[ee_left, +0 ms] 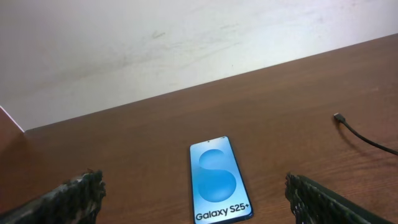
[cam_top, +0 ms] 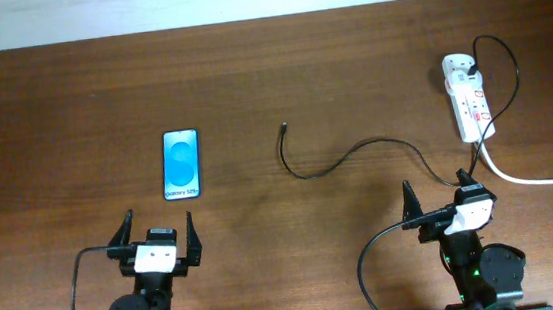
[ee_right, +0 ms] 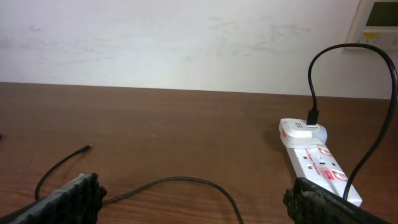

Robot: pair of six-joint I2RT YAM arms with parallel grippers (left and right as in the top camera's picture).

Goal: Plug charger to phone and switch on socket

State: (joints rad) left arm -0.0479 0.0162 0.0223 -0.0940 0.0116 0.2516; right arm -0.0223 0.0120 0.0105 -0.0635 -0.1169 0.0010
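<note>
Plug tip (cam_top: 284,127) of the long thin black charger cable (cam_top: 356,149) lies free on the brown wooden bench (cam_top: 52,114). It sits well apart from, and to the right of, the slim blue-screened smartphone (cam_top: 182,164), roughly midway between the two arms. The cable trails rightward to the white oblong power strip with red switches (cam_top: 468,98) at far right. The smartphone's long axis runs away from the robot, its lettered near end facing the left tool (cam_top: 158,226) directly behind it. Left tool and right tool (cam_top: 437,191) both stand wide, holding nothing. By this layout, the right arm would likely carry the tip leftward while the left steadies the smartphone.
</note>
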